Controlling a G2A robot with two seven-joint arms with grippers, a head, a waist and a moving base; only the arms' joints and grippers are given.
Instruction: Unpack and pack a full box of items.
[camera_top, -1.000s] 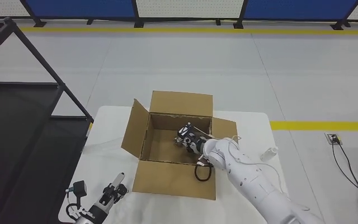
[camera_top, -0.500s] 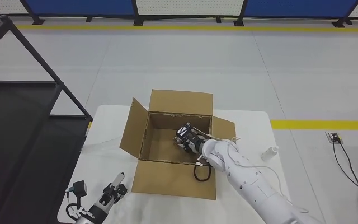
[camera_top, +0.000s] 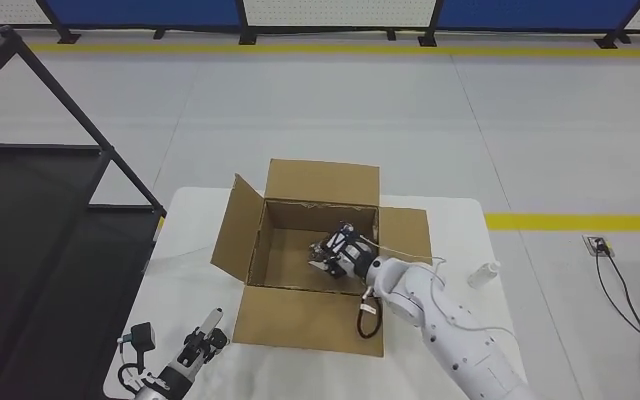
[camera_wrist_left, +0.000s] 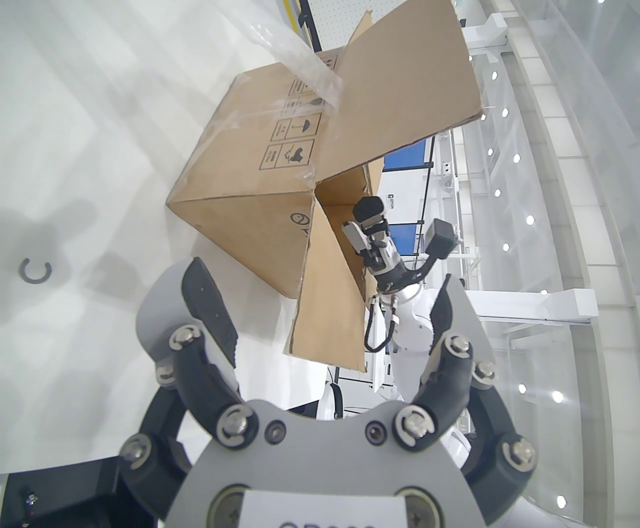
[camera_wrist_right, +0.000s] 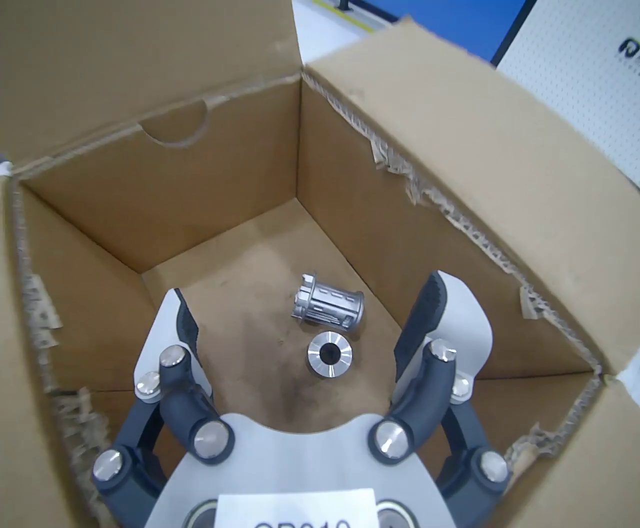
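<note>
Two metal parts lie on the floor of the open cardboard box (camera_wrist_right: 210, 165): a ribbed cylinder (camera_wrist_right: 327, 306) on its side and, just beside it, a short ring (camera_wrist_right: 330, 356) lying flat with its dark bore facing up; whether the two touch cannot be told; both sit close to the foot of one side wall, on a scuffed, darkened patch of cardboard. Directly above them, inside the box opening, hangs the right end effector (camera_wrist_right: 309, 302); its fingers are spread wide to either side of the parts and hold nothing. From the top view, this end effector (camera_top: 330, 252) is in the right half of the box (camera_top: 310, 320), with its arm crossing the near right corner of the rim. All four flaps are folded outward, the far one standing up and the near one sloping up toward the robot. A strip of clear tape (camera_wrist_left: 300, 50) hangs loose from the box's outer edge. The box stands in the middle of the white tabletop (camera_top: 200, 260). A white bottle (camera_top: 483, 273) stands on the tabletop to the right of the box, apart from it. The left end effector (camera_wrist_left: 325, 285) is near the tabletop's near left corner, well apart from the box and pointed toward it; its fingers are spread and empty. A small C-shaped clip (camera_wrist_left: 35, 270) lies on the tabletop nearby.
</note>
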